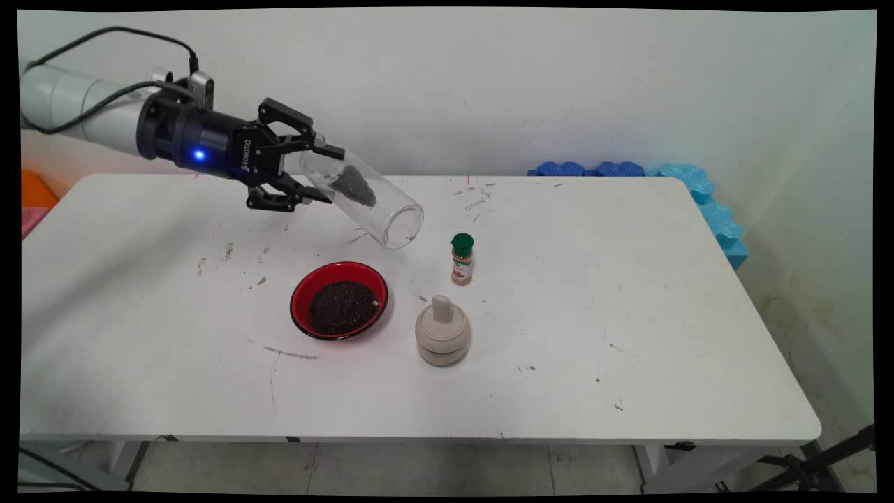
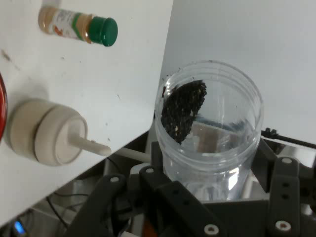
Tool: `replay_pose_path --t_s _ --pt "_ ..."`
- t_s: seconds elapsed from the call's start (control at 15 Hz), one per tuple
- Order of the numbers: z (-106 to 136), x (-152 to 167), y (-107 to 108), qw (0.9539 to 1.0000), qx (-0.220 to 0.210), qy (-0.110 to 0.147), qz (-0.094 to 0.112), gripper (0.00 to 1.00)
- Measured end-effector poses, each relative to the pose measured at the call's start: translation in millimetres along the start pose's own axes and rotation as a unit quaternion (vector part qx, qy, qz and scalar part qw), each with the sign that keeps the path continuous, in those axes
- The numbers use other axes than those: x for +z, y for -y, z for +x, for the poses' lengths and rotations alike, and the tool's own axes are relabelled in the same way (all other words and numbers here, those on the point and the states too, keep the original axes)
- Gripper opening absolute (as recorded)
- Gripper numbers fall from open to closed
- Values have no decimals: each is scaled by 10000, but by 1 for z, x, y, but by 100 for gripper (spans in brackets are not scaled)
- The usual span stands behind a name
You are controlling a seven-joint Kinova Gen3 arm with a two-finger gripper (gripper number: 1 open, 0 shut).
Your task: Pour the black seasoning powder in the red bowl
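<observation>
The black two-finger gripper (image 1: 311,175) is closed around the base end of a clear cylindrical plastic jar (image 1: 363,199), holding it in the air over the worktop's (image 1: 628,314) far-left part. The jar is tilted, its open mouth pointing down and toward the worktop's middle, and a patch of dark grains (image 1: 353,187) clings to its inner wall near the base; the hand view shows the same clump (image 2: 183,111) partway up the wall, short of the rim. Below and nearer the front edge stands a red round bowl (image 1: 339,300) filled with the same dark grains, and the jar's mouth hangs beyond the bowl's far rim, not directly over it. Just right of the bowl sits a beige lidded ceramic pot with a knob (image 1: 442,339), and behind that a small spice bottle with a green cap (image 1: 462,259). Judging from this, a good pour wants the mouth centred above the bowl and a slow, steady tilt, so the grains don't scatter onto the worktop.
</observation>
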Motion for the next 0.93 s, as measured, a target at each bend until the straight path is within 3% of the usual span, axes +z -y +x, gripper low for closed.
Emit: replay_pose_path --t_s 0.27,0.53,0.73,0.93 --pt "3 -2 -14 9961 864 -95 163 0" --pt "7 -3 -33 9828 1798 -249 334 0" --pt "9 -5 -48 9661 2506 -383 485 0" --pt "12 -7 -61 9445 3184 -467 662 0"
